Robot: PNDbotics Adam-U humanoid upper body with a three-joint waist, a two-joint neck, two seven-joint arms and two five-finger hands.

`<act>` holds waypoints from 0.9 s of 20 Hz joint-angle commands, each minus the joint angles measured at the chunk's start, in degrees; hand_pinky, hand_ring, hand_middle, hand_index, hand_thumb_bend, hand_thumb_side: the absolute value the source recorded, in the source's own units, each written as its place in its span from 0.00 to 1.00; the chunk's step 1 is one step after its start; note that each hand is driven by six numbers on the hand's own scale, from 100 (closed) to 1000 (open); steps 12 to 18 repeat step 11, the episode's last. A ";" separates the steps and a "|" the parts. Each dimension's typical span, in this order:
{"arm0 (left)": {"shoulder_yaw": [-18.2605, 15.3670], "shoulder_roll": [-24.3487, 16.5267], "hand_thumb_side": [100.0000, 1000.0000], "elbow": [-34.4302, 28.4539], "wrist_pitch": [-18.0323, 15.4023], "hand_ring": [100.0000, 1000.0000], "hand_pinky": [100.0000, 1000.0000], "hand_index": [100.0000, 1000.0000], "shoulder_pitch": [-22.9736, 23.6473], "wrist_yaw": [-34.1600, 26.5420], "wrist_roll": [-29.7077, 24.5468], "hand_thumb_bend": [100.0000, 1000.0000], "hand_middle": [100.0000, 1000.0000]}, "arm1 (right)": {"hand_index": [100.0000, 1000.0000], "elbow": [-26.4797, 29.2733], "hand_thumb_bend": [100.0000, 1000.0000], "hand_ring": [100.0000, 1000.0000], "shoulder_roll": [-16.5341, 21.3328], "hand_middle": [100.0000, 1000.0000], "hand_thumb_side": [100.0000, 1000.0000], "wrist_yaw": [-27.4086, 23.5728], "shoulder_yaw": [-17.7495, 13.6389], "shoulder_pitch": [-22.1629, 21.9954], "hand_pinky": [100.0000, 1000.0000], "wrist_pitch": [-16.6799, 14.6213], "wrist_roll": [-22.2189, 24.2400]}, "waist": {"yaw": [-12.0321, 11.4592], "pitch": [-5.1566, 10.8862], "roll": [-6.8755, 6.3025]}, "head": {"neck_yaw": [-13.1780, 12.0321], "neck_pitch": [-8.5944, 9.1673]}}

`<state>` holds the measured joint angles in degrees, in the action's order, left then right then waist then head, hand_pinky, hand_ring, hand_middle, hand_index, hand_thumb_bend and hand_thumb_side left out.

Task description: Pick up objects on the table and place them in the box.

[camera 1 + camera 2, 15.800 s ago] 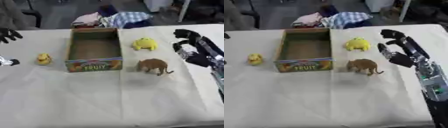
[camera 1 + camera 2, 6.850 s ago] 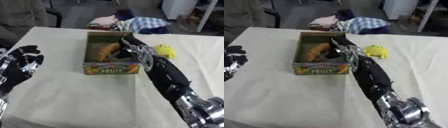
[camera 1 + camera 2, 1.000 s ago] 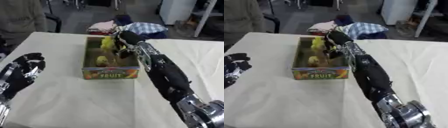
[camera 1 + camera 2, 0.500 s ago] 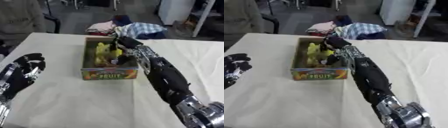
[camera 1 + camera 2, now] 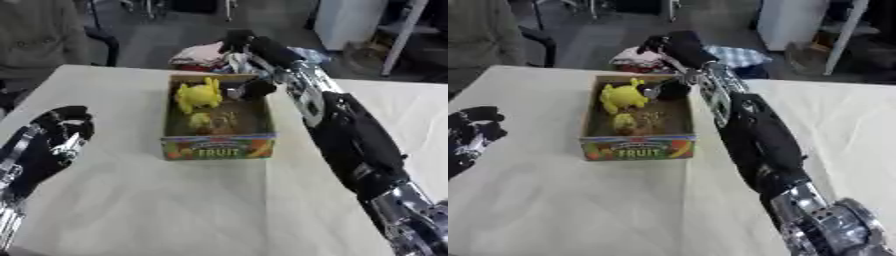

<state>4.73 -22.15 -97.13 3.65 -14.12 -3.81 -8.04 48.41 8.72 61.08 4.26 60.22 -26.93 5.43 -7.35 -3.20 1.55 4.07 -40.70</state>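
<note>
Tabletop [image 5: 157, 210] cloth is filling most of what I am seeing, pale and creased, running askew under the head camera. My right arm is stretching across it from the lower right, reaching up past the far right corner of the box [image 5: 219, 146]. The box is sitting open near the middle of the tabletop, its printed fruit label facing me. My left hand [image 5: 54, 142] is hovering at the left edge of the view, well apart from the box, its fingers [image 5: 74, 117] curling loosely inward and holding nothing. My right hand [image 5: 677, 47] is hanging above the far rim of the box, just beyond its back wall; I cannot tell whether its fingers are spread or pressed together, since they are blurring against the dark floor behind. A dark rounded part of that arm is dipping just inside the box's far right corner. Inside the box, a yellow toy [image 5: 199, 95] is lying against the far left wall, and a smaller yellow-and-brown toy [image 5: 212, 120] is lying just beside it, nearer the front wall.
</note>
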 commanded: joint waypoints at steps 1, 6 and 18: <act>-0.76 -1.07 0.38 -0.94 -0.12 0.64 0.77 0.80 -0.30 0.16 0.35 0.21 0.68 | 0.84 4.26 0.26 0.79 3.40 0.78 0.30 -3.64 0.89 0.49 0.73 -0.69 -0.04 | 0.29 0.68 -0.24 | -0.48 0.60; -1.23 -1.09 0.38 -0.89 -0.21 0.64 0.77 0.80 0.00 0.25 0.77 0.22 0.68 | 0.84 10.42 0.18 0.77 7.78 0.75 0.30 -11.77 1.54 -2.65 0.71 0.22 -0.87 | 0.89 0.67 -0.14 | -1.12 0.64; -1.83 -1.18 0.38 -0.81 -0.28 0.64 0.77 0.80 0.65 0.41 1.32 0.21 0.68 | 0.83 20.63 0.11 0.76 13.02 0.72 0.29 -23.44 0.56 -9.56 0.70 2.92 -0.98 | 1.81 0.64 -0.10 | -2.03 0.55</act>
